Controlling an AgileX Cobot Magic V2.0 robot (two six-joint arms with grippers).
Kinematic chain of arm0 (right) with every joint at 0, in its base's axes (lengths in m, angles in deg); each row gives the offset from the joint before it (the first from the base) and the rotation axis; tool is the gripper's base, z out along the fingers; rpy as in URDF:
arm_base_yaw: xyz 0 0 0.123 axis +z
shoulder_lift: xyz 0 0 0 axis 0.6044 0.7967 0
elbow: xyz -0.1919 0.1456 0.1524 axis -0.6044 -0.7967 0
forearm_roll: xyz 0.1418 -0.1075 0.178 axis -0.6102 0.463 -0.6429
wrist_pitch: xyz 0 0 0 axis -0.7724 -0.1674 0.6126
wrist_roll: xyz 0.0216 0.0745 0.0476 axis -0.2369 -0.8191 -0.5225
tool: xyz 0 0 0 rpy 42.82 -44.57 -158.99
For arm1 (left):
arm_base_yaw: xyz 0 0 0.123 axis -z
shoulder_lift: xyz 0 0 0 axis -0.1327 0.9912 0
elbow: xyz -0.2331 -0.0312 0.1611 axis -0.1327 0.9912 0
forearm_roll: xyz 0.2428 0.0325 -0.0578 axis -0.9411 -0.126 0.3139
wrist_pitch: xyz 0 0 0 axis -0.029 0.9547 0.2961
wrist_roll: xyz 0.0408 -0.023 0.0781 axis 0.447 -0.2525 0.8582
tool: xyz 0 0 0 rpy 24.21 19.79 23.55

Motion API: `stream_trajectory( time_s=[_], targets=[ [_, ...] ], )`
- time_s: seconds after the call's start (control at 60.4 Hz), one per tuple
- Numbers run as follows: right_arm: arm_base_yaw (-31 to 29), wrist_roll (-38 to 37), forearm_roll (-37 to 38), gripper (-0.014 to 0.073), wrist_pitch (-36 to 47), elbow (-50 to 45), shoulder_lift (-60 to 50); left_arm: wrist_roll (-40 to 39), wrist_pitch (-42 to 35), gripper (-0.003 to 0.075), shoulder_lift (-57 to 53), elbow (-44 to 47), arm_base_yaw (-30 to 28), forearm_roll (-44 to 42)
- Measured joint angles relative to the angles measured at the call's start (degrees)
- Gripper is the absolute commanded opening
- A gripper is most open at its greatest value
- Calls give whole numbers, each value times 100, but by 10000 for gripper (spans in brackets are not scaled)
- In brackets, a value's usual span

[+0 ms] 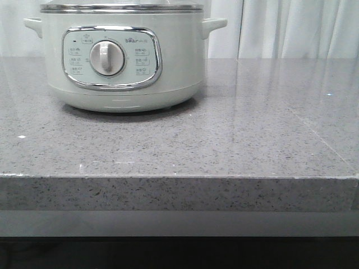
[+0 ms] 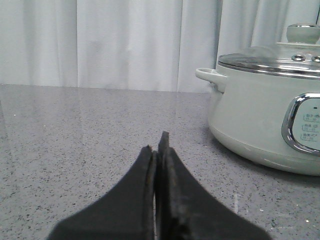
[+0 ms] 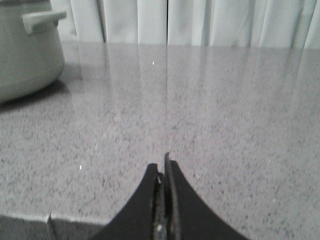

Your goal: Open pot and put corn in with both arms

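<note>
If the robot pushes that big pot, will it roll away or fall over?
Probably neither. The pot sits on a wide, flat base on the counter, so it would likely slide or stay put. It looks bulky, so probably heavy. Its lid seems loose-fitting and might rattle.

pot [image 1: 124,59] sits upright on the bench [image 1: 224,140], back-left; pale green-white body, two side handles, chrome-framed panel with white dial facing front; metal-rimmed lid on, closed; corn not visible in any view
</note>
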Motion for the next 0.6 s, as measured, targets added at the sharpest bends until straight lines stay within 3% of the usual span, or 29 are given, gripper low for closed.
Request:
stream_trajectory(
  time_s=[0.265,0.596],
  targets=[
    [0,-852,512,-65,618,0,0,0,0,-20,0,0,0,0],
    [-13,-1007,623,-65,618,0,0,0,0,-20,0,0,0,0]
  ],
)
